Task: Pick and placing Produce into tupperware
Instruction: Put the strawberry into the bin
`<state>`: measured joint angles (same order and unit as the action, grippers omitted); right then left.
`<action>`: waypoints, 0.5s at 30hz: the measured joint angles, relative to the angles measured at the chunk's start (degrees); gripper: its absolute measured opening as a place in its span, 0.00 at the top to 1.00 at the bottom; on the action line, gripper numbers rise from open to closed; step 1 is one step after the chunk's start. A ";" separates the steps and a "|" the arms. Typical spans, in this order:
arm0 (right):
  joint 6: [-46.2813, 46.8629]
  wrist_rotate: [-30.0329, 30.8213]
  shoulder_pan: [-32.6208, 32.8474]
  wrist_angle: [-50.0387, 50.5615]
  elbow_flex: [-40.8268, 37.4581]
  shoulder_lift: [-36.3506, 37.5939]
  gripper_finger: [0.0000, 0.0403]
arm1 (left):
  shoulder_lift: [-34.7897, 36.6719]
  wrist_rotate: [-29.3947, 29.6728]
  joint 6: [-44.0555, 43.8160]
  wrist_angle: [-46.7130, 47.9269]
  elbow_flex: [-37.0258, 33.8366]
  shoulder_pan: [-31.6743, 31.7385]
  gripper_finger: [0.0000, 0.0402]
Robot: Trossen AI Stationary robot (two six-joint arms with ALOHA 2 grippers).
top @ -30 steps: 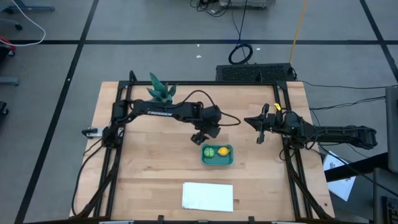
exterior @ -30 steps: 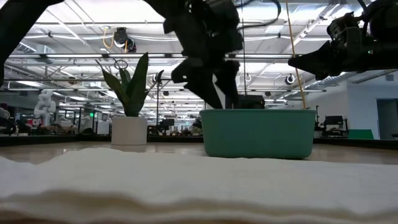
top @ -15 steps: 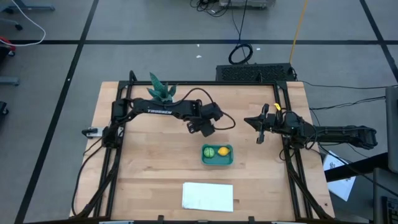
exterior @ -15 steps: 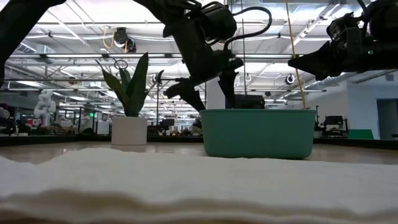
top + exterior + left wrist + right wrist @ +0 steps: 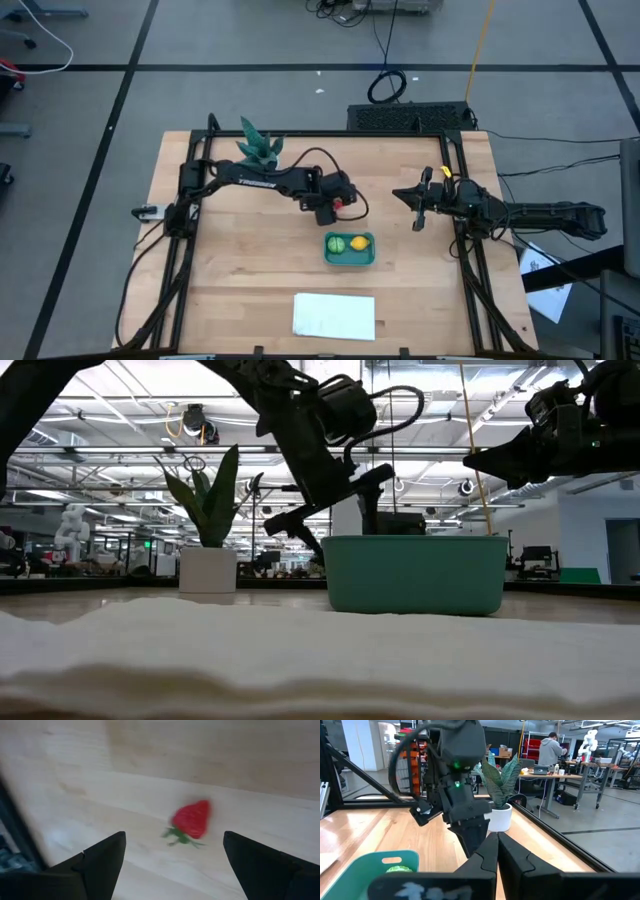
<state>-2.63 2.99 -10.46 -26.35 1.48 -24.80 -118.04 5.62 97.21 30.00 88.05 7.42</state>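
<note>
Strawberry first: the small red toy strawberry with its green leafy cap (image 5: 191, 821) lies on the pale wooden tabletop (image 5: 240, 260), alone and outside the container. My left wrist view shows it ahead of my left gripper (image 5: 170, 862), sitting in the gap between my two dark fingers (image 5: 102, 857), which stand spread wide apart and touch nothing. From above, the berry (image 5: 339, 204) shows as a red speck just beside the gripper head (image 5: 327, 205), on the side toward the right arm.

Near it, toward the front edge of the table, sits the small shallow teal-blue plastic container with rounded corners (image 5: 366, 256). Inside it lie the round green toy fruit (image 5: 336, 243) and the yellow lemon-like toy (image 5: 359, 242), side by side, the green one on the left arm's side. In the low view my left gripper (image 5: 330, 500) hangs above and just behind the container's wall (image 5: 413, 575).

White lettering runs along my left arm's dark forearm link (image 5: 258, 181); it reads "TROSSEN".

My right gripper (image 5: 418, 208) hovers well apart, near the right rail, its fingers (image 5: 487, 855) pressed together and empty.

Farther out stand the potted green plant in its white pot (image 5: 258, 144) at the back and the flat white rectangular cloth (image 5: 334, 315) at the front.
</note>
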 joint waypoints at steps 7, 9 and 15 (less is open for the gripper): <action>0.01 0.00 0.00 0.00 0.00 0.00 1.00 | 0.02 -1.55 0.66 -1.20 0.02 0.06 0.15; 0.02 0.02 0.00 0.00 0.00 0.00 1.00 | 0.02 -1.55 0.69 -1.12 0.02 0.08 0.15; 0.02 0.01 0.00 -0.02 0.00 0.00 1.00 | -1.38 -2.12 2.90 -1.76 0.09 0.71 0.15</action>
<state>-2.61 3.00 -10.46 -26.37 1.48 -24.80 -119.42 3.51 100.11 28.24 88.14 8.13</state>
